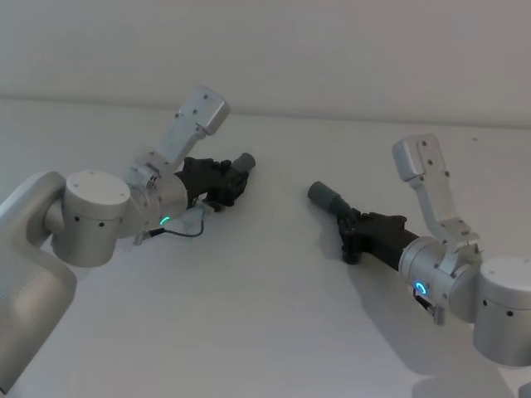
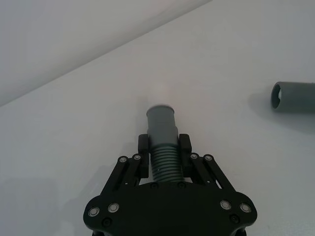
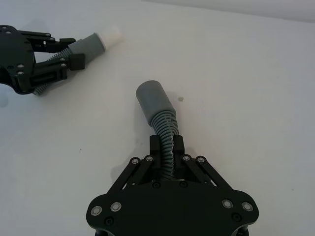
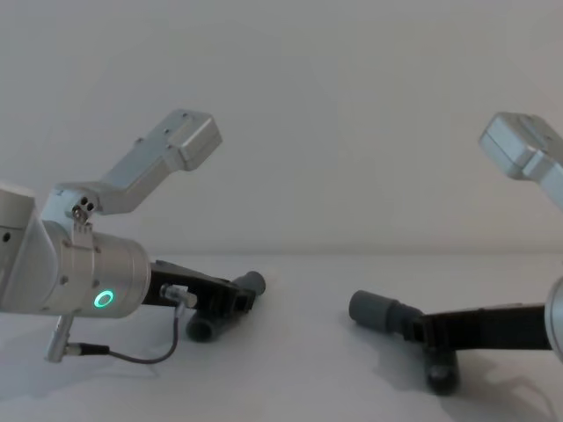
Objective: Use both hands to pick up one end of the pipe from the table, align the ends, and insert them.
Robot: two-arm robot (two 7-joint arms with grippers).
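Pipe split in two: pinching the shorter piece by its ribs in the left claw, the longer piece in the right claw. Pointing white tip toward open socket, well apart, nearer the far edge of the counter, axes angled, needing lining up before closing inward.

A bare lab-like test bench: plain white table against a blank pale wall.

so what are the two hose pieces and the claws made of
The shorter hose piece looks like flexible grey plastic or rubber, matt: ribbed body, smooth cuff, white tip. The longer hose piece has the same look, with a plain cuff. The left claw and right claw are probably hard black plastic, with a slight sheen and silver screw heads.
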